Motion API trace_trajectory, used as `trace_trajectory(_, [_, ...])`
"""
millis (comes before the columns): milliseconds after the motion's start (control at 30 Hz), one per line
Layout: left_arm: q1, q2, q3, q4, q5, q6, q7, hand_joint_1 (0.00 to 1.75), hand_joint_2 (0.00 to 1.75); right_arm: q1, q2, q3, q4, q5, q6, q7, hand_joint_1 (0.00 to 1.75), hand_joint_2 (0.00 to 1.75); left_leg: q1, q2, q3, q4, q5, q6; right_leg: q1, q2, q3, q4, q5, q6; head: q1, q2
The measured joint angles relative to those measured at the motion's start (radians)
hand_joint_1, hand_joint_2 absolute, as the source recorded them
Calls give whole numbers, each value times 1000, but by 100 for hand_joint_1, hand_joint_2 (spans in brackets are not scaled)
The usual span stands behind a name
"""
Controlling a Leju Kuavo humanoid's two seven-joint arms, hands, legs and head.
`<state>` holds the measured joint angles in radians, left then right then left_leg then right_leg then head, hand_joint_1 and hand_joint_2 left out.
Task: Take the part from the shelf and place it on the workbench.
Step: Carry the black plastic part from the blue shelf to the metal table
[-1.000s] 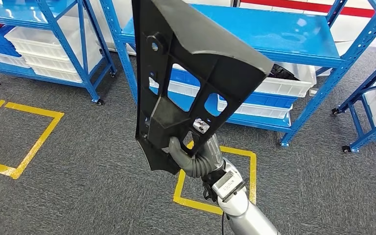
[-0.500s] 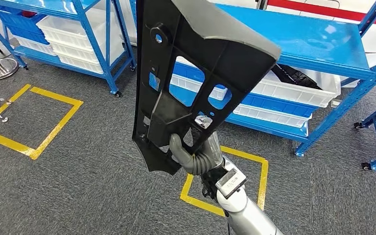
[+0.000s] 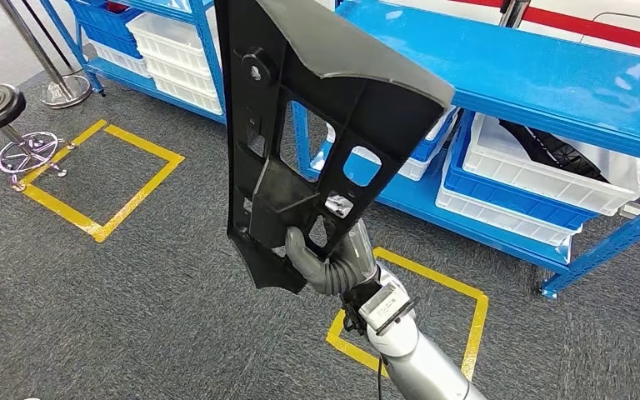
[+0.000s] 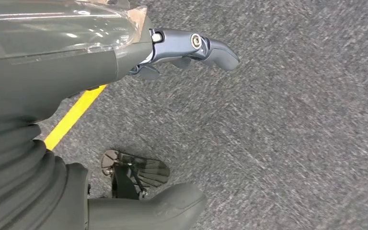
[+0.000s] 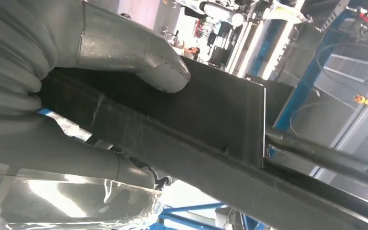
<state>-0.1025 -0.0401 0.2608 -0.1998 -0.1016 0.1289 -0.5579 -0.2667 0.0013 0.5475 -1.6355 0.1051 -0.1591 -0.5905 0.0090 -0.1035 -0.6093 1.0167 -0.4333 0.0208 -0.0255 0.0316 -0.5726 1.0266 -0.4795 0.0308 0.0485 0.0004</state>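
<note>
The right hand point(image 3: 327, 265) is clamped on the lower end of the black part point(image 3: 300, 133), holding it upright above the grey carpet floor point(image 3: 150, 300). The part's wide top edge overlaps the front edge of the blue shelf point(image 3: 533, 79). The left hand point(image 4: 124, 62) hangs over bare carpet, fingers apart, holding nothing. Yellow tape squares point(image 3: 104, 179) mark the floor to either side.

I can read no text, number or brand anywhere from here. The small white tag point(image 3: 381, 304) on the silver wrist behind the right robot hand point(image 3: 331, 265) carries dark print, but it is too small and blurred for me to make out.
</note>
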Motion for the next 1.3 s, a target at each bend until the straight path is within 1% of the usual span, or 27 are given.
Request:
trace_trajectory(33, [1, 1, 0, 0, -1, 0, 2, 0, 175, -5, 3, 0, 1, 0, 1, 0, 175, 175, 3, 1, -3, 1, 0, -4, 0, -6, 0, 0, 2, -7, 0, 0])
trace_trajectory(100, [0, 2, 1, 0, -2, 0, 5, 0, 175, -14, 9, 0, 3, -1, 2, 0, 175, 175, 4, 36, -18, 33, -20, -13, -3, -19, 1, -3, 4, -20, -2, 0])
trace_trajectory(167, [-5, 4, 1, 0, -2, 0, 6, 0, 175, -17, 12, -1, 4, -2, 5, 0, 175, 175, 3, 82, -70, 141, -75, -21, -1, -37, 2, -4, 3, -30, -4, 0])
trace_trajectory(233, [-6, 5, 1, 0, -3, 1, 7, 0, 175, -14, 13, -1, 6, -2, 8, -1, 175, 175, 5, 95, -135, 266, -123, -25, 3, -58, 2, -4, 1, -34, -4, 0])
trace_trajectory(267, [-4, 5, 1, 0, -3, 1, 7, 0, 175, -11, 13, -1, 8, -1, 10, -2, 175, 175, 5, 97, -149, 292, -125, -25, 4, -68, 2, -4, 0, -35, -4, 0])
trace_trajectory(300, [-2, 6, 1, 0, -4, 2, 7, 0, 175, -8, 13, 0, 9, 1, 12, -5, 175, 175, 5, 99, -144, 278, -108, -23, 5, -78, 3, -4, -1, -36, -4, 0])
trace_trajectory(333, [-1, 6, 2, 0, -3, 4, 7, 0, 175, -5, 13, 0, 9, 2, 13, -9, 175, 175, 4, 103, -118, 226, -78, -19, 6, -88, 4, -4, -2, -37, -4, 0])
trace_trajectory(400, [0, 9, 4, 0, -1, 8, 7, 0, 175, 0, 14, 3, 9, 5, 15, -21, 175, 175, -2, 140, -44, 84, -22, -8, 11, -104, 7, -4, -5, -35, -4, 0])
trace_trajectory(467, [0, 10, 7, 0, 5, 15, 5, 0, 175, 8, 14, 7, 11, 10, 15, -38, 175, 175, -11, 167, -9, 13, -6, 2, 17, -118, 9, -5, -8, -30, -4, 0])
trace_trajectory(533, [4, 12, 13, 0, 12, 19, 5, 0, 175, 21, 16, 13, 14, 16, 15, -54, 175, 175, -17, 152, -10, 6, -6, 11, 18, -133, 13, -9, -10, -21, -3, 0])
trace_trajectory(567, [9, 13, 17, 1, 15, 20, 5, 0, 175, 27, 18, 16, 16, 18, 15, -59, 175, 175, -15, 142, -6, -1, -2, 16, 18, -130, 14, -7, -13, -16, -3, 0])
trace_trajectory(600, [12, 14, 22, 1, 20, 21, 5, 0, 175, 34, 20, 19, 17, 19, 14, -64, 175, 175, -13, 132, 0, -9, 4, 23, 18, -114, 11, 5, -23, -14, -3, 0])
trace_trajectory(633, [15, 14, 26, 1, 25, 22, 6, 0, 175, 41, 22, 23, 18, 20, 14, -68, 175, 175, -9, 121, 6, -16, 9, 29, 18, -91, -2, 37, -41, -15, -2, 0])
trace_trajectory(700, [20, 14, 36, 2, 36, 27, 12, 0, 175, 59, 22, 29, 20, 22, 16, -70, 175, 175, -6, 98, 9, -22, 13, 35, 16, -48, -57, 158, -97, -23, -1, 0])
trace_trajectory(767, [28, 13, 46, 2, 46, 34, 19, 0, 175, 77, 21, 37, 21, 27, 24, -65, 175, 175, -7, 71, 8, -21, 13, 36, 15, -38, -112, 262, -131, -22, -1, 0])
trace_trajectory(800, [33, 12, 52, 2, 49, 37, 21, 0, 175, 84, 21, 42, 20, 30, 29, -61, 175, 175, -7, 57, 8, -21, 13, 35, 15, -36, -117, 265, -124, -15, -1, 0])
trace_trajectory(833, [39, 10, 57, 2, 52, 39, 23, 0, 175, 90, 21, 48, 19, 34, 33, -56, 175, 175, -7, 43, 9, -20, 13, 35, 14, -34, -99, 223, -100, -6, -1, 0])
trace_trajectory(900, [46, 5, 64, 3, 53, 44, 22, 0, 175, 99, 21, 58, 12, 40, 39, -48, 175, 175, -7, 16, 10, -13, 9, 29, 10, -13, -35, 80, -37, 7, -1, 0])
trace_trajectory(933, [49, 4, 68, 3, 54, 47, 21, 0, 175, 105, 21, 63, 7, 42, 42, -44, 175, 175, -8, 4, 9, -9, 6, 25, 8, -3, -8, 24, -16, 6, -1, 0])
trace_trajectory(967, [51, 2, 71, 3, 56, 50, 18, 0, 175, 111, 21, 67, 1, 45, 43, -41, 175, 175, -9, -4, 6, -6, 4, 20, 8, 4, 6, -5, -7, 1, -1, 0])
trace_trajectory(1033, [59, 2, 76, 3, 59, 53, 12, 0, 175, 122, 22, 75, -13, 52, 45, -34, 175, 175, -6, -16, 2, -6, 3, 9, 11, -2, 13, -14, -2, -13, -2, 0])
trace_trajectory(1067, [64, 1, 79, 3, 60, 53, 9, 0, 175, 126, 23, 78, -21, 55, 45, -31, 175, 175, -3, -10, -1, -3, 2, 3, 10, -8, 15, -16, 0, -19, -2, 0])
trace_trajectory(1133, [69, 0, 83, 3, 62, 53, 3, 0, 175, 131, 25, 84, -35, 58, 45, -28, 175, 175, -2, 31, -18, 37, -24, -7, 6, -23, 19, -20, 3, -33, -3, 0])
trace_trajectory(1200, [67, 0, 87, 3, 62, 53, 1, 0, 175, 138, 27, 86, -44, 58, 45, -27, 175, 175, 1, 80, -76, 155, -86, -18, 6, -41, 21, -22, 0, -42, -4, 0])
trace_trajectory(1233, [66, 0, 88, 3, 62, 53, 0, 0, 175, 142, 27, 87, -46, 58, 45, -27, 175, 175, 4, 90, -111, 223, -115, -23, 8, -52, 22, -22, -1, -44, -4, 0])
trace_trajectory(1267, [67, 0, 90, 3, 62, 53, 0, 0, 175, 145, 27, 87, -47, 58, 45, -26, 175, 175, 7, 95, -139, 275, -131, -26, 9, -64, 23, -22, -3, -45, -4, 0])
trace_trajectory(1300, [68, -1, 91, 3, 62, 53, 0, 0, 175, 148, 27, 87, -48, 58, 45, -26, 175, 175, 9, 97, -148, 289, -127, -28, 10, -74, 23, -21, -4, -46, -4, 0])
